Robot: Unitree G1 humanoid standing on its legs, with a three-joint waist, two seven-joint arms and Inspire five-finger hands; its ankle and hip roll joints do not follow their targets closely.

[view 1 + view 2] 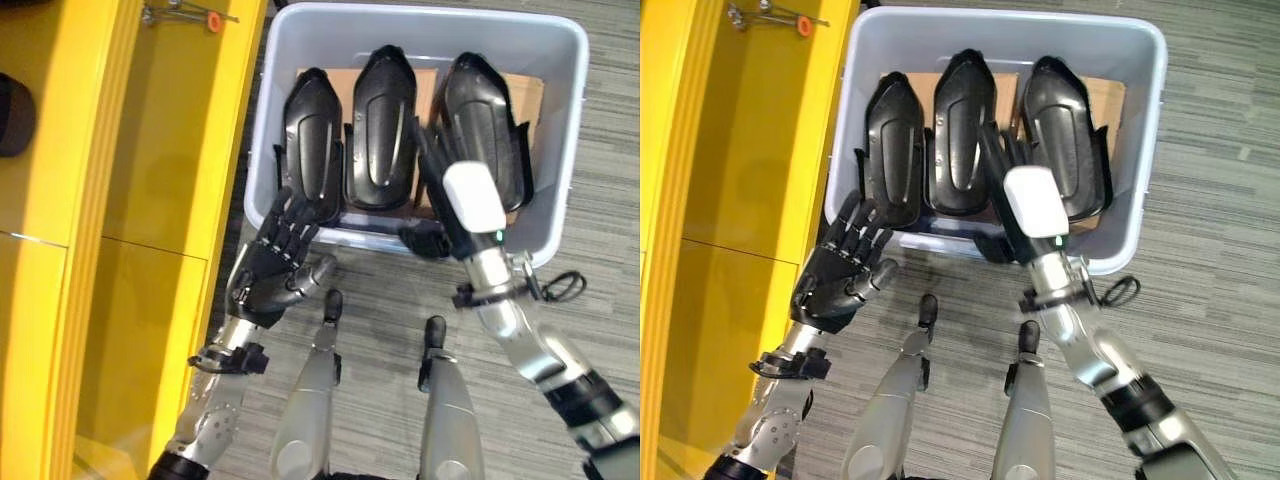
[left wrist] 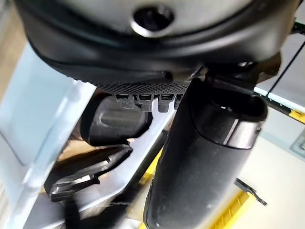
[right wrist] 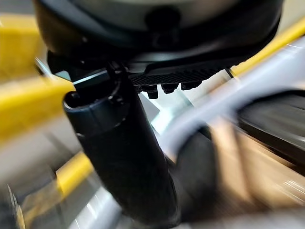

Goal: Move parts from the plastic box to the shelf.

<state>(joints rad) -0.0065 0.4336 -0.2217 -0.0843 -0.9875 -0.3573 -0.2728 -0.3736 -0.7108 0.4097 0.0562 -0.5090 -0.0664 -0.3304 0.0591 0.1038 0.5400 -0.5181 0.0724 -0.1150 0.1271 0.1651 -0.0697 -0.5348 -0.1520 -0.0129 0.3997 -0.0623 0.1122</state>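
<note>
Left hand (image 1: pixel 272 268) and right hand (image 1: pixel 470 200) open, outstretched

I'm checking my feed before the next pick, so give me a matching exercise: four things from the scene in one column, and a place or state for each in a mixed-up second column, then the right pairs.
Things:
1. left robot hand
2. right robot hand
3. black parts
4. shelf

Places or states:
A. yellow, to the robot's left of the plastic box
B. three lying side by side inside the box
C. fingers spread, at the box's near left corner
D. reaching over the near rim, above the right-most part

Pairs: 1-C, 2-D, 3-B, 4-A
</note>
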